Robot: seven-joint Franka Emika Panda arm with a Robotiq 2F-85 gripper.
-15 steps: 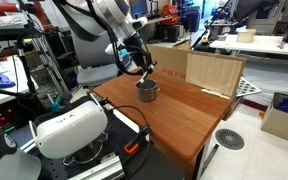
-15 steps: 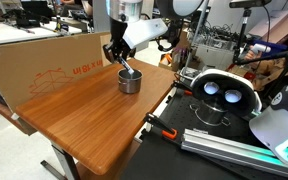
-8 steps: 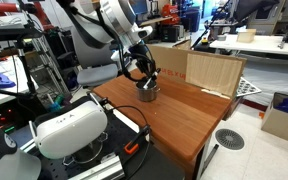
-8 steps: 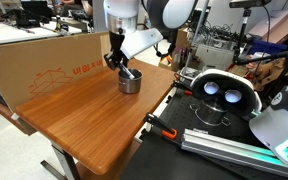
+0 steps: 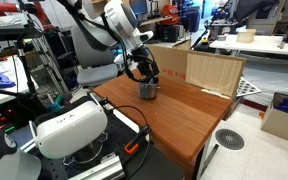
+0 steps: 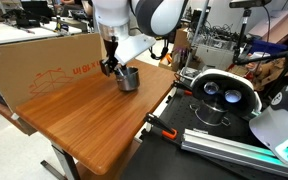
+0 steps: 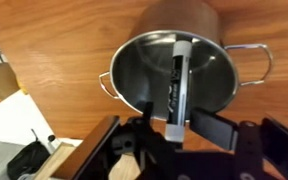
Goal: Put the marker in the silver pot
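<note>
The silver pot (image 7: 174, 60) stands on the wooden table, and it shows in both exterior views (image 5: 148, 90) (image 6: 130, 79). The marker (image 7: 178, 85) lies slanted inside the pot. Its dark body is over the bottom and its pale end rests at the near rim. My gripper (image 7: 159, 122) hangs just above the near rim with the marker's pale end between its fingers. The fingers stand apart, and there is a clear gap on the left side of the marker. In the exterior views the gripper (image 5: 139, 72) (image 6: 110, 68) is tilted right beside the pot.
The wooden table (image 5: 184, 115) (image 6: 84, 120) has a cardboard box (image 5: 212, 70) (image 6: 44, 60) along its back edge. A white headset (image 5: 69, 128) (image 6: 219, 92) and cables lie on the bench next to the table. A white surface shows at the left of the wrist view.
The gripper has come down and swung sideways from above the pot to its rim. The arm's wrist has tilted over.
</note>
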